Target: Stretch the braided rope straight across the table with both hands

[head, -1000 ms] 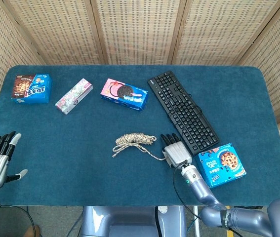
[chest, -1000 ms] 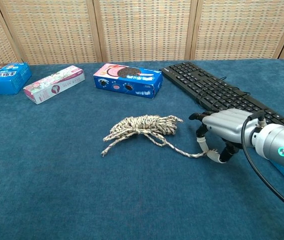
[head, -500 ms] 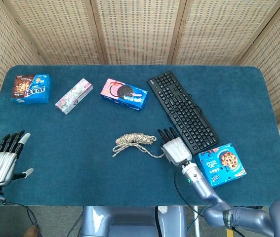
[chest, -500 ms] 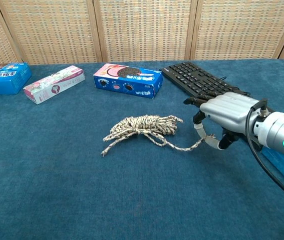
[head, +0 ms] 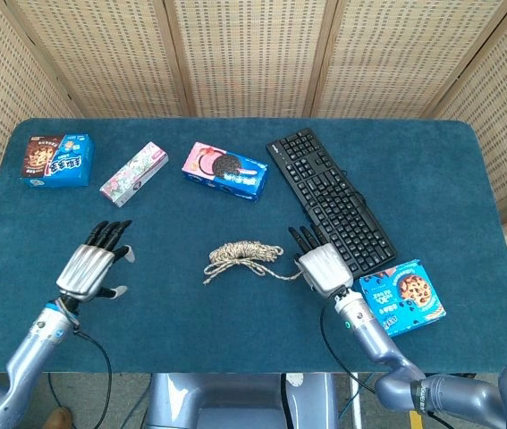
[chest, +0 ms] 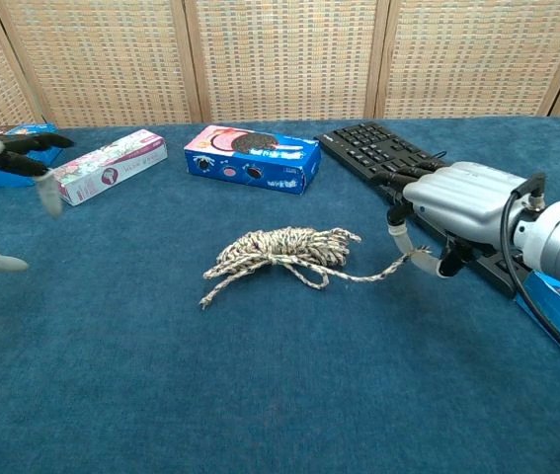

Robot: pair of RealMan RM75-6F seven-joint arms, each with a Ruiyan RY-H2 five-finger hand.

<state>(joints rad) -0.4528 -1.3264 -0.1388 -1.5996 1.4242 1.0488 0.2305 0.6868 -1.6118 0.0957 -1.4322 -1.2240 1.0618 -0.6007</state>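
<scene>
My right hand (chest: pixel 454 209) pinches one end of the braided rope (chest: pixel 284 253) between thumb and a finger, the rest of the fingers reaching forward over the edge of the black keyboard (head: pixel 329 201). From that pinch a single strand runs toward my left to the loose bundle, which lies in a heap on the blue felt-like table cover (head: pixel 173 304), between my two hands. The rope looks light, limp and rough-braided in mottled tan and dark fibres, so I expect it to drag on the napped cloth and uncoil rather than slide as a lump. Its other frayed end (chest: pixel 205 299) trails out on the side of the bundle away from my right hand; that is where I judge my left hand (head: pixel 91 267), open with fingers spread and holding nothing, should take hold.
</scene>
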